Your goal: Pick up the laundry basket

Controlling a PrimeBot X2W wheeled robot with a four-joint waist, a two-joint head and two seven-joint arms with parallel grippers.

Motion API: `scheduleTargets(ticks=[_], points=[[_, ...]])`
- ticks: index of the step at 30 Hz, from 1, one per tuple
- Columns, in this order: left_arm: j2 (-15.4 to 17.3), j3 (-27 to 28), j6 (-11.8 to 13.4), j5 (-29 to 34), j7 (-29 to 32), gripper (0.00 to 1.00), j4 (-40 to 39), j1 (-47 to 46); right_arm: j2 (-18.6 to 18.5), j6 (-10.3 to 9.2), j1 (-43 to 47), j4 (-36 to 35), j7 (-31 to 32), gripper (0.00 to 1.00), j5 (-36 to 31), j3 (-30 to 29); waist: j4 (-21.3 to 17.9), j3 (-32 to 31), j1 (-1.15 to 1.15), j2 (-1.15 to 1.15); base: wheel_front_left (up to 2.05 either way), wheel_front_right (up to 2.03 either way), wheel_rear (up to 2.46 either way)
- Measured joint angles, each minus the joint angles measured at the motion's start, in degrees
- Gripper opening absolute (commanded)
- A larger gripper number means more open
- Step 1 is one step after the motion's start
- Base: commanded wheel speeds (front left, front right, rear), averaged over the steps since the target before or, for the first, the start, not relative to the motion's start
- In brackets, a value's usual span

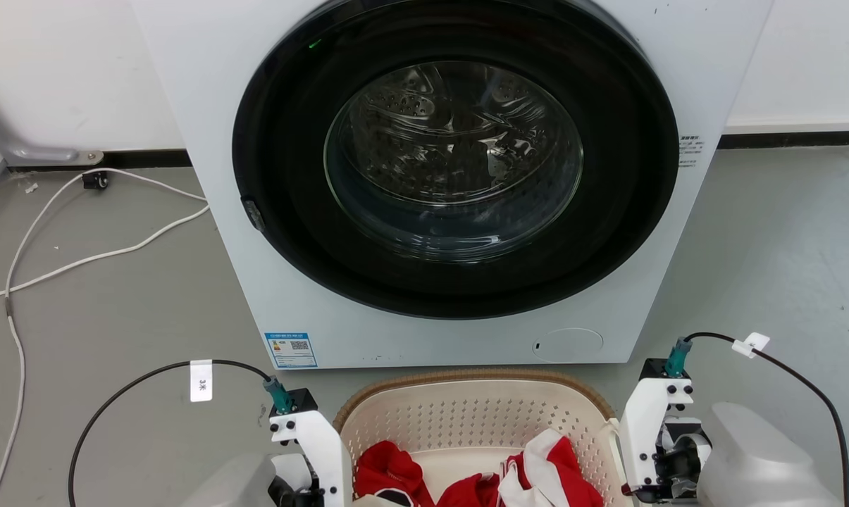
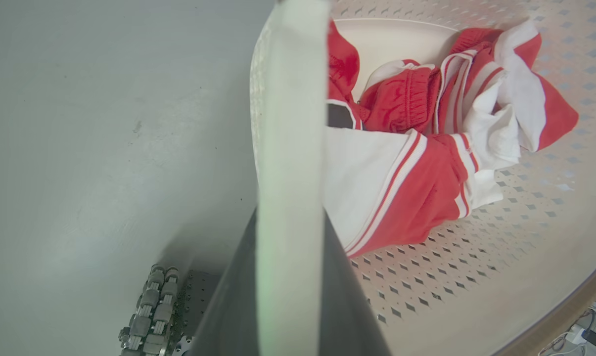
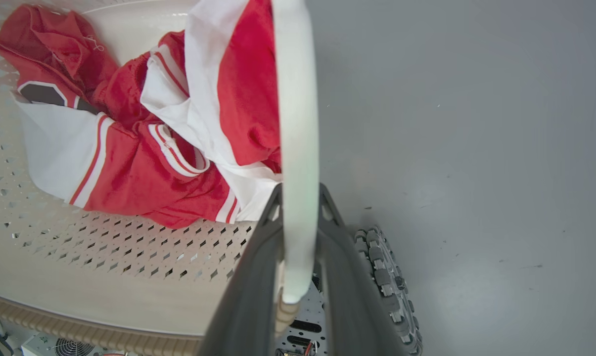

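The laundry basket (image 1: pixel 466 415), cream with perforated walls and a brown woven rim, sits low in the head view in front of the washing machine. It holds red and white clothes (image 1: pixel 544 472). My left gripper (image 2: pixel 288 237) is shut on the basket's white left handle (image 2: pixel 290 123), which runs up between the dark fingers. My right gripper (image 3: pixel 298 222) is shut the same way on the white right handle (image 3: pixel 295 99). The head view shows both white wrists (image 1: pixel 311 443) (image 1: pixel 649 429) flanking the basket. Whether the basket rests on the floor cannot be told.
The white washing machine (image 1: pixel 206 105) with its round dark door (image 1: pixel 452 176) shut stands just beyond the basket. A white cable (image 1: pixel 79 260) lies on the grey floor at the left. My base's wheels (image 2: pixel 152 306) (image 3: pixel 387 277) show below each gripper.
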Motion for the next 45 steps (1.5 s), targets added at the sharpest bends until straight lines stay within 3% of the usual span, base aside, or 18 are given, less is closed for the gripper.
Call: scheduleTargets(ticks=[45], points=[[0.15, -2.48, 0.0, -3.35, -0.75, 0.0, 0.97, -0.12, 1.37, 0.0, 0.3, 0.0, 1.03, 0.0, -7.83, -8.32, -0.19, 0.46, 0.0, 0.0, 0.0, 0.0, 0.0]])
